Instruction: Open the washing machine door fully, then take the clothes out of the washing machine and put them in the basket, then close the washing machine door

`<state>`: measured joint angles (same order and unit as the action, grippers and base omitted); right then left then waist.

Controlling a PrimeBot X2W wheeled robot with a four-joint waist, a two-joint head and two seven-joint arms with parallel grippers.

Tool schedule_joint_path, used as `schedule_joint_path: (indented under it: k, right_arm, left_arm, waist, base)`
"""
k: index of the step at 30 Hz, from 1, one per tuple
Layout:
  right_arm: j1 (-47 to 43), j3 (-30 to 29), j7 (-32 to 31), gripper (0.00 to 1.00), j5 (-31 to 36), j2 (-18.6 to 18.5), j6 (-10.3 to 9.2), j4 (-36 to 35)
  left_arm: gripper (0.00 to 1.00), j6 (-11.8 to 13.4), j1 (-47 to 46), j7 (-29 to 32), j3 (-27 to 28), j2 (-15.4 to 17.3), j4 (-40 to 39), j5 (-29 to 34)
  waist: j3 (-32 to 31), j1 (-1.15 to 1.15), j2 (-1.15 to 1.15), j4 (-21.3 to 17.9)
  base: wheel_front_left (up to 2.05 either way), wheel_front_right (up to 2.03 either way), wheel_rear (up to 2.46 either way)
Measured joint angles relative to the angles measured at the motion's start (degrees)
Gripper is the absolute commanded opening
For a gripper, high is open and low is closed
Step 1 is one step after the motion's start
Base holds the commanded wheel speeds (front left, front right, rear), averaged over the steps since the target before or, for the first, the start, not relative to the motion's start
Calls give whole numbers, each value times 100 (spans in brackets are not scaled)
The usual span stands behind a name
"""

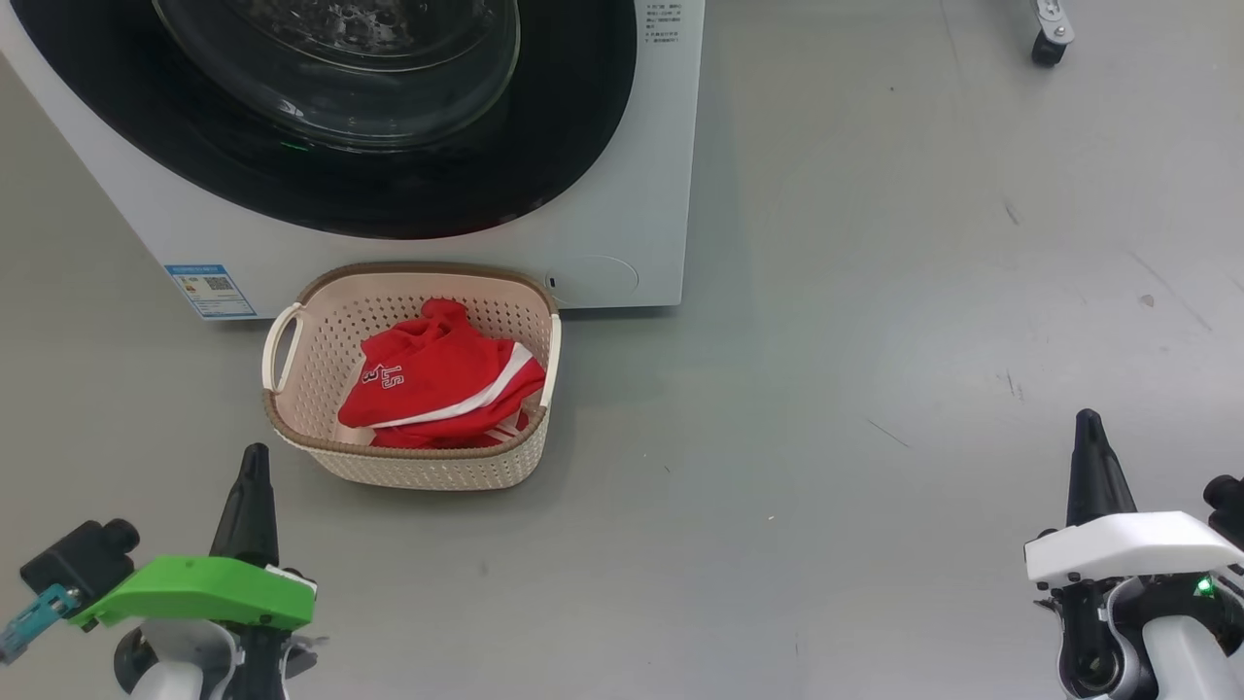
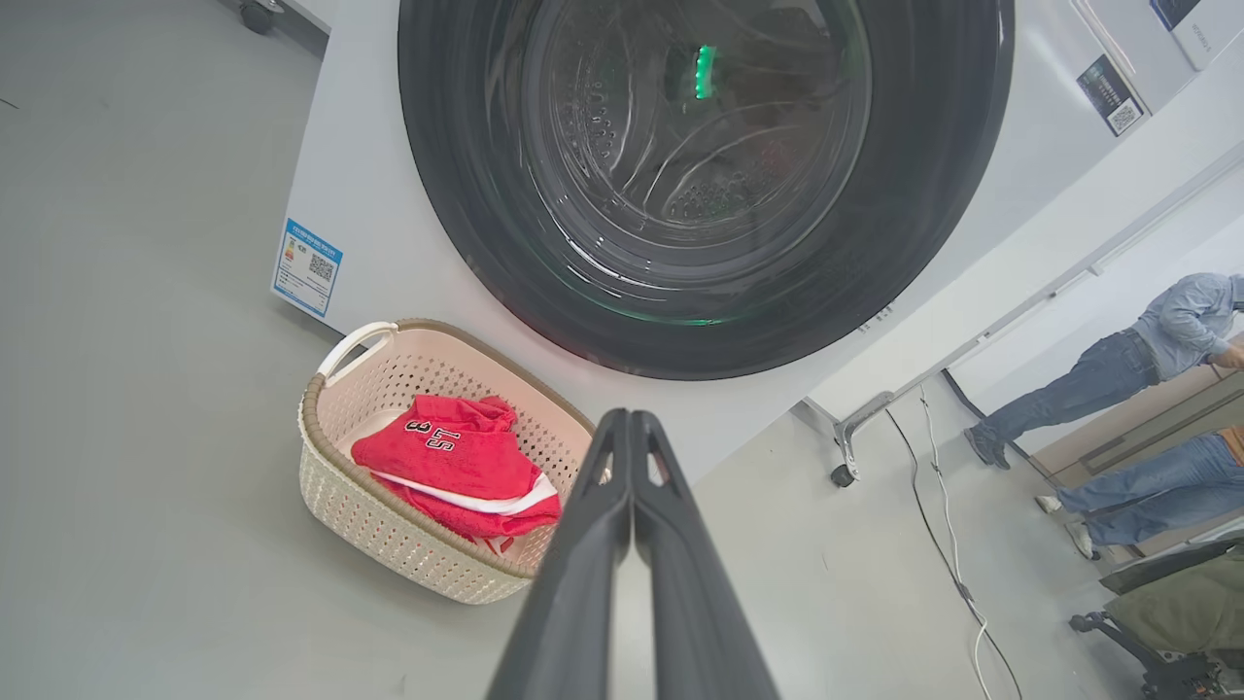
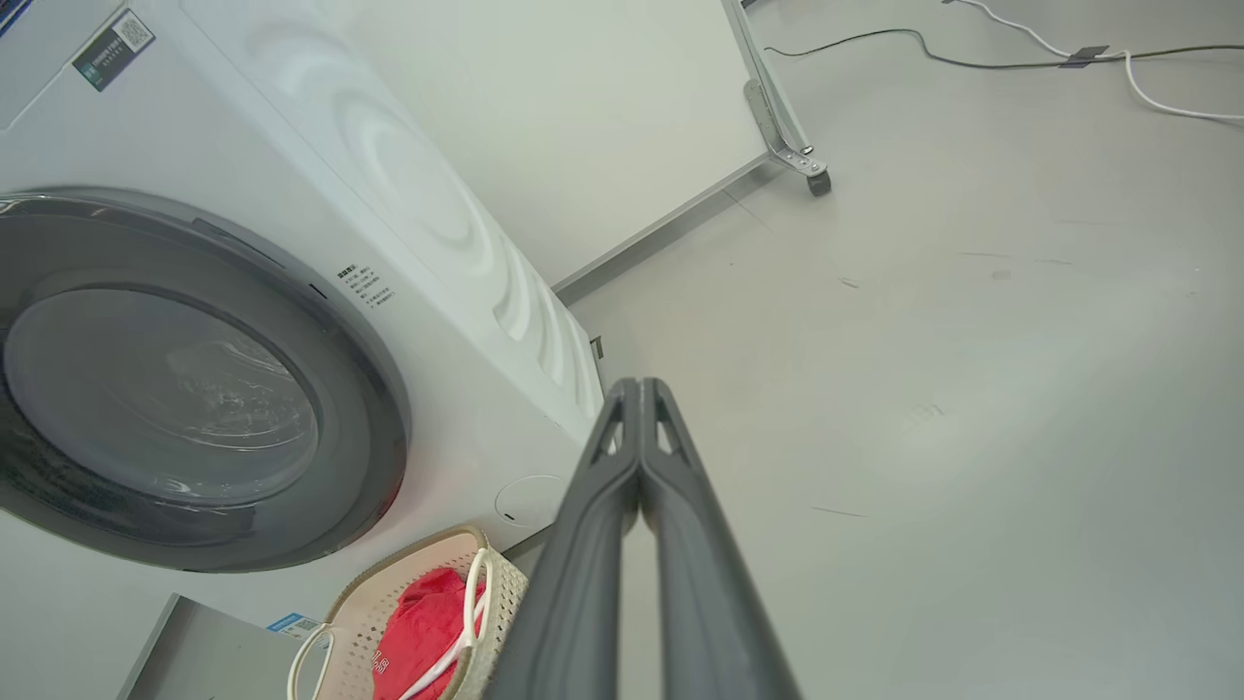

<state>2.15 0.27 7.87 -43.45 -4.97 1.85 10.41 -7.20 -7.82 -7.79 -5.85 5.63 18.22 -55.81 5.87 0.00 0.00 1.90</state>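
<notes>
Both empty: left fingers (image 2: 593, 554) tip to tip; right fingers (image 3: 593, 554) alike

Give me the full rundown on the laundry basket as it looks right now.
The basket is a small cream plastic tub, rounded-rectangular, with perforated walls, a brown woven-look rim and a pale loop handle at each end. It stands upright on the grey floor just in front of the washing machine, below its shut door. Red clothes with white stripes and lettering lie bunched inside. Whether it touches the machine is unclear.
</notes>
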Motion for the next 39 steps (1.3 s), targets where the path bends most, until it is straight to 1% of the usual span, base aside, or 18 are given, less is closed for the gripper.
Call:
schedule_joint_path:
  k: [11,13,17,20,25,33,39]
  right_arm:
    - [2,-105,-212,0,-810,18,69,98]
    - [3,-124,-259,0,-975,21,107,112]
    - [8,-158,-330,0,-1272,33,112,141]
    - [10,-182,-382,0,-1486,40,160,168]
    - [14,-221,-465,0,-1858,46,168,211]
    - [31,-300,-619,0,-2464,60,259,283]
    - [36,-352,-751,0,-2897,78,281,327]
  left_arm:
    - [0,0,54,198,134,-56,-38,-632]
    - [0,1,70,238,168,-58,-45,-730]
    - [0,0,79,321,207,-70,-55,-953]
    - [0,1,81,375,234,-75,-64,-1111]
    - [0,0,83,459,310,-91,-88,-1412]
    - [0,1,92,627,407,-114,-122,-1834]
    - [0,1,114,723,483,-133,-154,-2176]
  waist:
    - [-94,0,0,-31]
    - [-111,0,0,-37]
    - [-146,0,0,-48]
    - [-172,0,0,-57]
    - [-214,0,0,-71]
    - [-283,0,0,-94]
    - [-334,0,0,-111]
  base:
    - [0,0,0]
    - [0,0,0]
    - [0,0,0]
    - [0,0,0]
    - [0,0,0]
    - [0,0,0]
    - [0,0,0]
